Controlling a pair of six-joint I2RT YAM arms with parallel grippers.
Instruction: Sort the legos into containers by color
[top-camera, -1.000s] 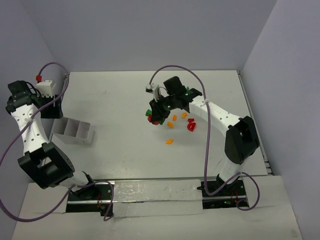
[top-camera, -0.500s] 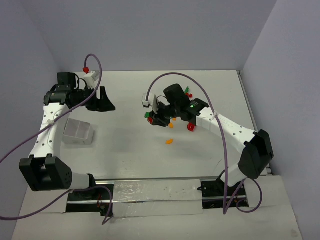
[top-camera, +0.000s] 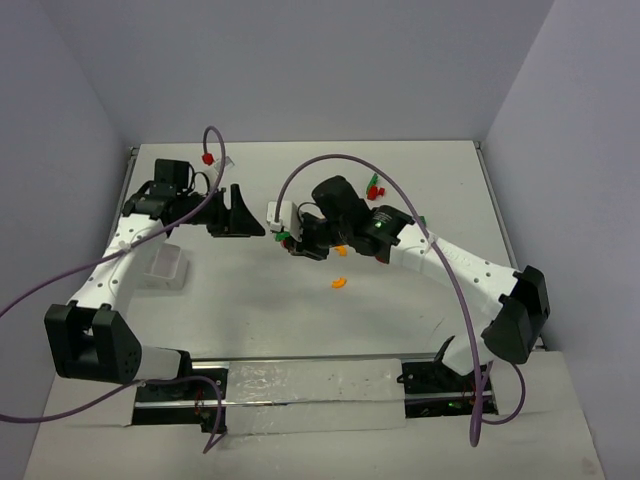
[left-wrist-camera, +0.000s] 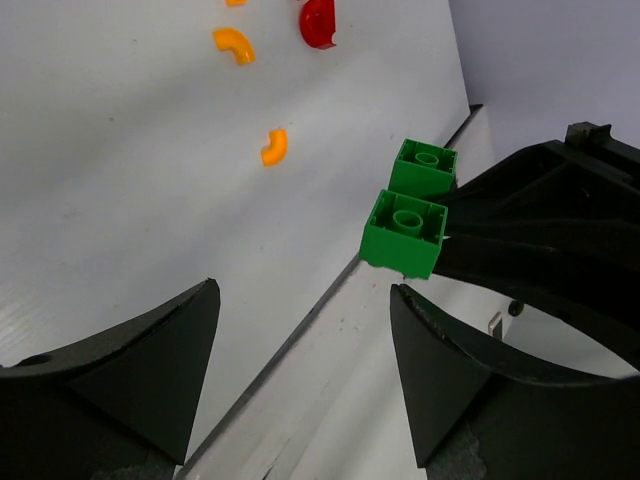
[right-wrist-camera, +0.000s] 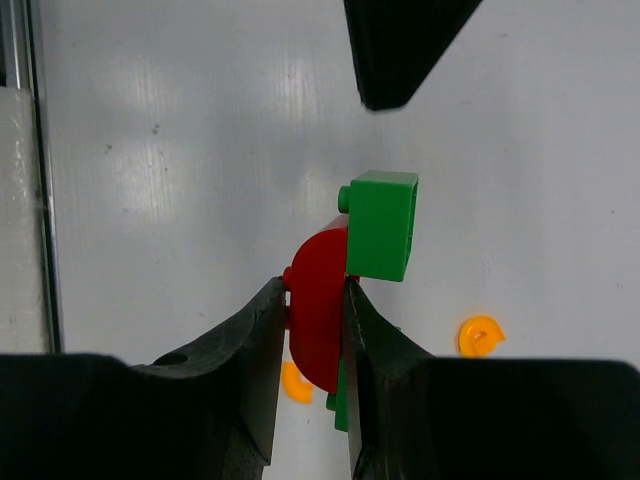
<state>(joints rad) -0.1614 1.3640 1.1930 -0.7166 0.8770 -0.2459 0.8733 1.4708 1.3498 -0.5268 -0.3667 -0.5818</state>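
My right gripper (right-wrist-camera: 315, 290) is shut on a red half-disc lego (right-wrist-camera: 318, 330) that has a green block (right-wrist-camera: 380, 225) stuck to its side. It holds this cluster above the table's middle (top-camera: 288, 240). The left wrist view shows two green blocks (left-wrist-camera: 405, 230) at the tip of the right gripper. My left gripper (left-wrist-camera: 303, 290) is open and empty, a short way left of the cluster (top-camera: 243, 215). Loose orange half-rings (top-camera: 339, 283) lie on the table below. The white tray (top-camera: 166, 268) sits at the left, partly under the left arm.
More red and green legos (top-camera: 375, 187) lie behind the right arm. Orange pieces (left-wrist-camera: 273, 147) and a red half-disc (left-wrist-camera: 318, 22) show on the table in the left wrist view. Purple cables loop over both arms. Walls close in the table's sides.
The left arm has swung from the far left, over the tray, toward the centre, its jaws widening a little. The right gripper has lifted the red and green cluster a little.
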